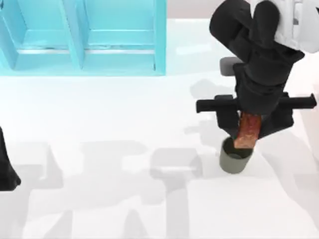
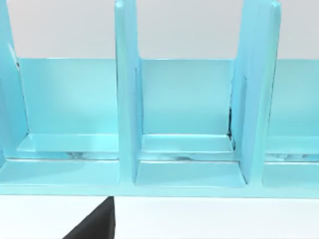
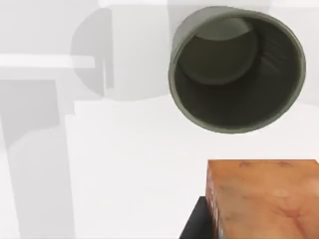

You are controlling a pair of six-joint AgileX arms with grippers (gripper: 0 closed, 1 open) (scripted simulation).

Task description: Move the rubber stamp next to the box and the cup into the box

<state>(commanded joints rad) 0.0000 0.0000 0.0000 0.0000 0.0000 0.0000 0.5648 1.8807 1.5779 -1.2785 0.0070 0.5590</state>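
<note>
our right gripper grips the rubber stamp | above the cup (upright) | left arm parked at table's left edge, fingers: cannot tell

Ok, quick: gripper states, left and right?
Left gripper: cannot be told.
Right gripper: closed on the rubber stamp, above the cup.

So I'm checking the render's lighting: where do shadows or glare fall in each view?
Top view: soft grey arm shadows stripe the table, with a pale sheen near the box. Left wrist view: the box is evenly lit, with thin bright streaks on its floor. Right wrist view: the cup casts a faint shadow and is dark inside; the stamp in the right gripper is brightly lit.
</note>
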